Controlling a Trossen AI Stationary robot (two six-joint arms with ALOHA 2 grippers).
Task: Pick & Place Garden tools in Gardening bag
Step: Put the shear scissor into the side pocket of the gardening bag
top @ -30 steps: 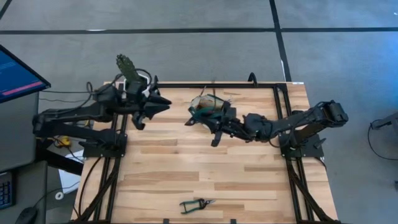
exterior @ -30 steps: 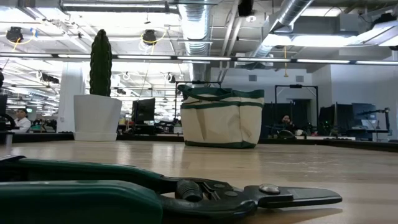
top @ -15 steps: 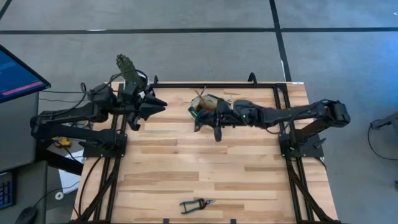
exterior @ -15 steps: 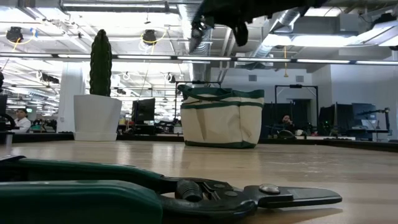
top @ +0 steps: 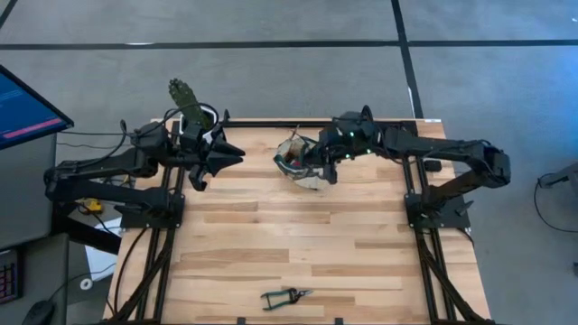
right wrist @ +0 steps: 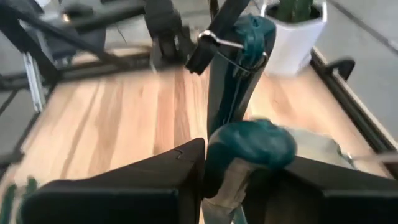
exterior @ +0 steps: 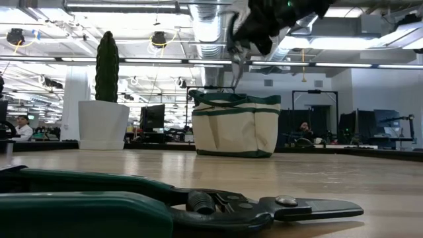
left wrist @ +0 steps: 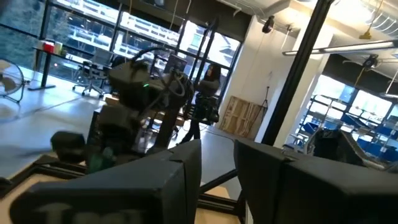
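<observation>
Right tool (right wrist: 221,168), clamped on a green-handled hand tool directly above the gardening bag (top: 298,161): lower vertically, then release inside.

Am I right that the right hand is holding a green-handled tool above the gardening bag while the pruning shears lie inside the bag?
Not quite: the pruning shears lie on the table's near edge, as the high view shows. The right hand does hold a green-handled tool above the gardening bag.

Overhead camera looks down at a slant; the table-level one, seemingly inches behind the shears (exterior: 165,208), shares the bag (top: 298,159).
</observation>
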